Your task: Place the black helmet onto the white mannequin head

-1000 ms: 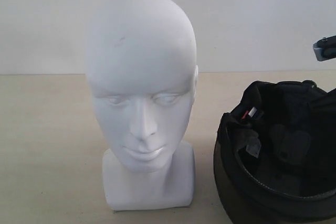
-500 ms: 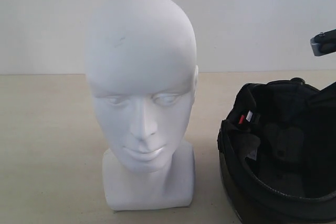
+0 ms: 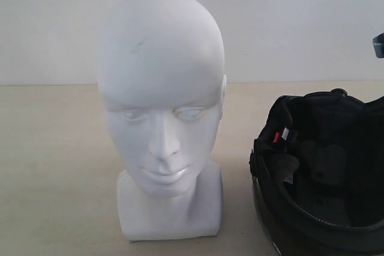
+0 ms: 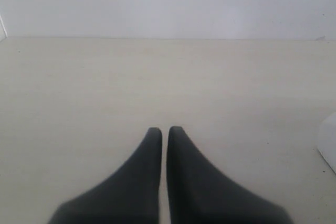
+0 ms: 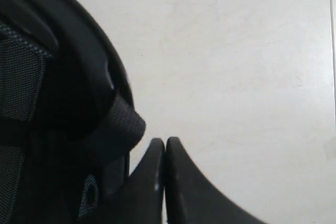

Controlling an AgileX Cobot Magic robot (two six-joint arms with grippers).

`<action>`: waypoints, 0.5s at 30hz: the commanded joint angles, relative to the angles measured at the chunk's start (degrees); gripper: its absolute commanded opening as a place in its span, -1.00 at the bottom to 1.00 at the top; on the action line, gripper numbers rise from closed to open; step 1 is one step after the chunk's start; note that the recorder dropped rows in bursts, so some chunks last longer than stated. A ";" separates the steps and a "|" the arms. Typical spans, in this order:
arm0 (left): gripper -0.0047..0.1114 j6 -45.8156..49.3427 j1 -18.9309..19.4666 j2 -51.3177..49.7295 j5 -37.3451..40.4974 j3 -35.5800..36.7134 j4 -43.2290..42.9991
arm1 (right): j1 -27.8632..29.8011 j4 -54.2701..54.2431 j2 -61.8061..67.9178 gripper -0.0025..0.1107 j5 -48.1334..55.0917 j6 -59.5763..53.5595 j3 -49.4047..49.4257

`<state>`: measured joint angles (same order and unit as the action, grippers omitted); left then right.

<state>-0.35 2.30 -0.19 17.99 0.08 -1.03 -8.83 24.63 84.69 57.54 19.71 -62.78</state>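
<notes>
Pale tabletop, black helmet just beside right gripper, perhaps touching, jaws pressed together

Beige table: mannequin head, helmet

place: likely a lab-style test bench | evidence: plain white wall, beige tabletop

The black helmet at the lower right of the exterior view is cut off by the right and bottom edges. A small dark part at the upper right edge cannot be identified. In the left wrist view the edge cuts a white object.
</notes>
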 commanded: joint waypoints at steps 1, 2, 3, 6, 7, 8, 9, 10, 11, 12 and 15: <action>-0.84 -0.36 -0.15 0.19 0.02 -0.08 0.19 | 0.41 0.28 -0.05 -0.96 -2.72 -1.51 0.08; -0.84 -0.36 -0.15 0.19 0.02 -0.08 0.19 | 0.41 0.41 -0.05 -0.96 -3.22 -1.82 0.08; -0.84 -0.36 -0.15 0.19 0.02 -0.08 0.19 | 0.41 0.41 -0.05 -0.96 -3.65 -2.11 -0.19; -0.84 -0.36 -0.15 0.19 0.02 -0.08 0.19 | 0.41 0.41 -0.05 -0.96 -3.30 -2.66 -1.36; -0.84 -0.36 -0.15 0.19 0.02 -0.08 0.19 | 0.41 0.09 -0.05 -0.96 -2.31 -2.66 -1.98; -0.84 -0.36 -0.15 0.19 0.02 -0.08 0.19 | 0.41 -0.44 -0.05 -0.96 -1.21 -2.66 -2.63; -0.84 -0.36 -0.15 0.19 0.02 -0.08 0.19 | 0.41 -1.18 -0.05 -0.96 0.18 -2.98 -3.25; -0.84 -0.36 -0.15 0.19 0.02 -0.08 0.19 | 0.41 -2.35 -0.19 -0.96 1.27 -3.75 -3.76; -0.84 -0.36 -0.15 0.19 0.02 -0.08 0.19 | 0.31 -3.42 -0.56 -0.96 1.79 -4.06 -3.96; -0.84 -0.36 -0.15 0.19 0.02 -0.08 0.19 | 0.31 -4.27 -0.84 -0.96 1.79 -4.19 -3.96; -0.84 -0.36 -0.15 0.19 0.02 -0.08 0.19 | 0.31 -8.05 -2.63 -0.96 1.88 -4.83 -3.96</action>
<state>-0.35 2.30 -0.19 17.99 0.08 -1.03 -8.68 19.54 83.97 58.60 16.08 -66.14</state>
